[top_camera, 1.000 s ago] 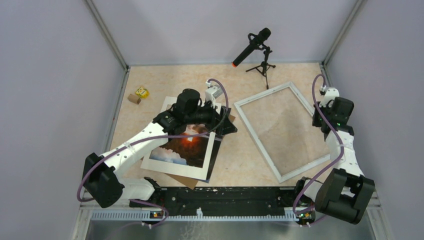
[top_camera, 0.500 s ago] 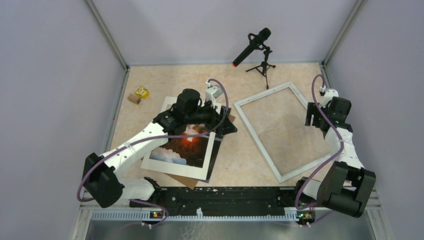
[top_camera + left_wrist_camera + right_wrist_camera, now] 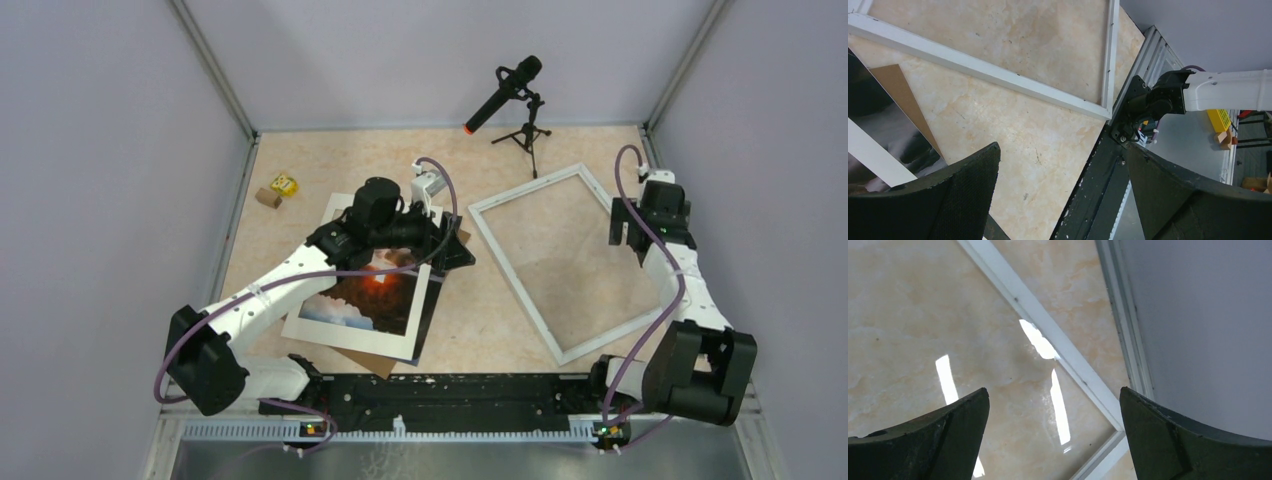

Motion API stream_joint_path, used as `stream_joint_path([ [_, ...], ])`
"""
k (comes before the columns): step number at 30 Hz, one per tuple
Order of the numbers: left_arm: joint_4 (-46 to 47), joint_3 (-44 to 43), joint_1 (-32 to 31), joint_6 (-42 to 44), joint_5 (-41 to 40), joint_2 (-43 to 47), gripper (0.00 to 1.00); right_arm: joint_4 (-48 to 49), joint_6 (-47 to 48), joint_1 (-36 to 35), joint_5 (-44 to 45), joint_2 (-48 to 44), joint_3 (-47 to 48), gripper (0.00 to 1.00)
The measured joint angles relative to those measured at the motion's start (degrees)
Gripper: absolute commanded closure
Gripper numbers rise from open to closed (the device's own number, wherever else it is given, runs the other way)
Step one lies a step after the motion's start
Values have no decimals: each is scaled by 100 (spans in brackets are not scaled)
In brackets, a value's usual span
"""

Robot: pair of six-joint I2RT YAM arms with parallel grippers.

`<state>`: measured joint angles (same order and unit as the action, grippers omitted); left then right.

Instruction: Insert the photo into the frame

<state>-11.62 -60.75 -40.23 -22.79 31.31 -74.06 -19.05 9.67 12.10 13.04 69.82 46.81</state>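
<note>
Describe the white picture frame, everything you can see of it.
The frame is a large rectangle of thin white moulding, painted wood or plastic by its look. It lies flat on the right half of the table, turned askew. Glare streaks in the right wrist view suggest a clear pane. The tabletop shows through it and no photo is inside. The open right gripper hangs above its right long side, not visibly touching it.

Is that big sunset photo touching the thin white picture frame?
Apart. The top view shows a strip of bare beige tabletop between the large sunset photo and the thin white rectangular frame.
</note>
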Motion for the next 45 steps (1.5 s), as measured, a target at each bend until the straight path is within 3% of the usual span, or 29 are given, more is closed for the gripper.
stream_joint_path([
  [8,7,0,0,-4,63,-101,2,-575,-883,-94,693,90,651,1],
  [18,114,55,0,-68,120,-262,2,-1467,-2358,-389,-599,-70,640,1],
  [23,144,66,7,-90,105,-337,2,-1725,-2704,-1379,-990,-400,442,2],
  [33,164,162,208,-87,-96,-514,2,-2181,-3757,-4155,-671,339,133,29],
  [39,254,315,448,-111,-319,-474,2,-2500,-3971,-4977,-116,1281,393,41],
  [45,310,420,557,-129,-498,-229,2,-2490,-4037,-5149,87,1392,433,48],
])
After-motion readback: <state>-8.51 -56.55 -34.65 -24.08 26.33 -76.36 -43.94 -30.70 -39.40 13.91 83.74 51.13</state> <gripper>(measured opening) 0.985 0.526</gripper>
